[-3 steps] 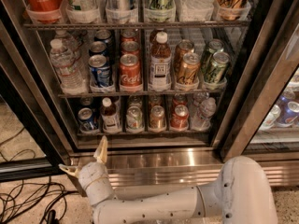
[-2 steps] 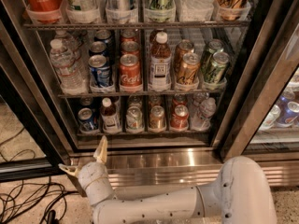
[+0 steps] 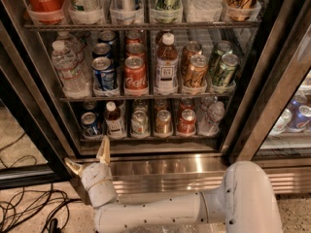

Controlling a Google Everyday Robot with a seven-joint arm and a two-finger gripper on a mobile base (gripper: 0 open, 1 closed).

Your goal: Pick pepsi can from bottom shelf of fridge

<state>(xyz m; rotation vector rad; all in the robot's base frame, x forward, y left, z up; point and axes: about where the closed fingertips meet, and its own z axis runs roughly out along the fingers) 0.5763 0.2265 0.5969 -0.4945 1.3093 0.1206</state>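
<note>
The pepsi can [image 3: 91,124], blue with a silver top, stands at the far left of the bottom shelf [image 3: 155,139] of the fridge [image 3: 252,106], next to a small dark bottle [image 3: 114,121]. My gripper [image 3: 88,158] is below and in front of that shelf, at the left end of the steel base. Its two tan fingers [image 3: 103,150] are spread open and hold nothing. The upper finger points up toward the shelf edge just right of the pepsi can. The white arm [image 3: 160,210] runs in from the lower right.
Along the bottom shelf stand several more cans [image 3: 164,122] and a water bottle [image 3: 212,116]. The rack above holds another blue can [image 3: 103,73], a red Coca-Cola can [image 3: 135,74], bottles and gold and green cans. Black cables [image 3: 29,210] lie on the floor at left.
</note>
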